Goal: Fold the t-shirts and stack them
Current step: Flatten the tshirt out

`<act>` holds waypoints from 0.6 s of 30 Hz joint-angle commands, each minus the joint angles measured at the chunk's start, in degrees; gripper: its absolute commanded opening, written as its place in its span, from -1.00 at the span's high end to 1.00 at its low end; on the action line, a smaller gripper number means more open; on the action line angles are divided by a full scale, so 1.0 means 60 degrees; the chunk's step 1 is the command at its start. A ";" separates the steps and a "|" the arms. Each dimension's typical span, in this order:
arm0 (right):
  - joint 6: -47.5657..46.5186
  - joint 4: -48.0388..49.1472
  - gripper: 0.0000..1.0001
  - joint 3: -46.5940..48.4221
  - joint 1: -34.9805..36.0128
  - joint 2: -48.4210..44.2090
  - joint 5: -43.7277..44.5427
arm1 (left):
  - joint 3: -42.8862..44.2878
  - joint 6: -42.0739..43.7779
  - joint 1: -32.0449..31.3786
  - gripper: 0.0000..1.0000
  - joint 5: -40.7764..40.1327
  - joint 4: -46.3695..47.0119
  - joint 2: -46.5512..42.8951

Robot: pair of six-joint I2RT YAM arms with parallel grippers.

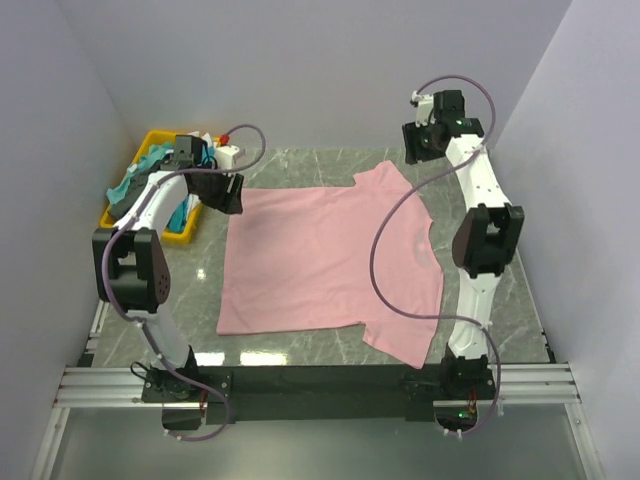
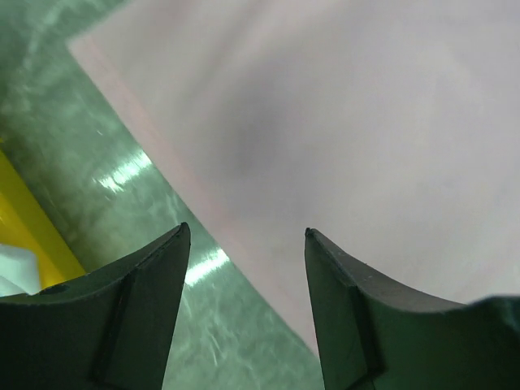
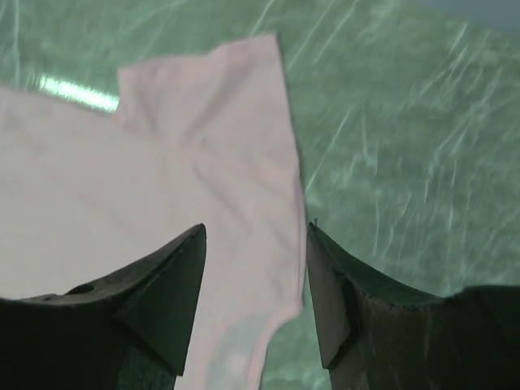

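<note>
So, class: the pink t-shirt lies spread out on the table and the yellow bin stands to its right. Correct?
No. The yellow bin stands to the left of the pink t-shirt, not its right; the top view shows it. The rest holds.

A flat light pink cloth t-shirt (image 1: 320, 255) spreads over the middle of the green marbled desk (image 1: 300, 165) and forms no barrier. At upper left, a yellow plastic bin (image 1: 152, 140) heaped with teal clothes (image 1: 127, 186) crowds the left end effector (image 1: 224, 193). Bare desk strips run along the top and bottom of the t-shirt.
</note>
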 commanded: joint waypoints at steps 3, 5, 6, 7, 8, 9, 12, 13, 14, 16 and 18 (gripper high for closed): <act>0.1109 0.0686 -0.18 0.1718 0.0034 0.1929 0.0523 | 0.1033 -0.1748 0.0208 -0.29 -0.0349 0.1232 0.1000; 0.1313 0.1736 -0.18 0.1368 0.0019 0.1974 0.0625 | 0.1383 -0.2040 0.0238 -0.29 -0.0451 0.1335 0.1379; 0.1344 0.2077 -0.17 0.1004 0.0048 0.1945 0.0670 | 0.1501 -0.2129 0.0252 -0.28 -0.0481 0.1350 0.1527; 0.1344 0.2631 -0.16 0.0913 0.0034 0.1988 0.0699 | 0.1648 -0.2289 0.0267 -0.28 -0.0481 0.1336 0.1645; 0.1315 0.2811 -0.15 0.0883 0.0048 0.2076 0.0772 | 0.1881 -0.2334 0.0267 -0.28 -0.0496 0.1336 0.1878; 0.1286 0.2958 -0.13 0.1013 0.0034 0.2164 0.0816 | 0.1970 -0.2393 0.0282 -0.27 -0.0510 0.1336 0.1982; 0.1038 0.2916 -0.13 0.1860 0.0077 0.2837 0.0845 | 0.2307 -0.2495 0.0282 -0.27 -0.0598 0.1336 0.2333; 0.0761 0.2785 -0.13 0.2024 0.0107 0.3186 0.0875 | 0.2395 -0.2481 0.0282 -0.27 -0.0627 0.1307 0.2421; 0.0599 0.2769 -0.13 0.2141 0.0121 0.3335 0.0919 | 0.2599 -0.2481 0.0282 -0.27 -0.0657 0.1277 0.2596; 0.0204 0.2798 -0.15 0.2143 0.0253 0.3541 0.1239 | 0.2776 -0.2437 0.0282 -0.26 -0.0745 0.1204 0.2758; 0.0012 0.2696 -0.16 0.2303 0.0326 0.3673 0.1097 | 0.2909 -0.2394 0.0282 -0.27 -0.0832 0.1218 0.2920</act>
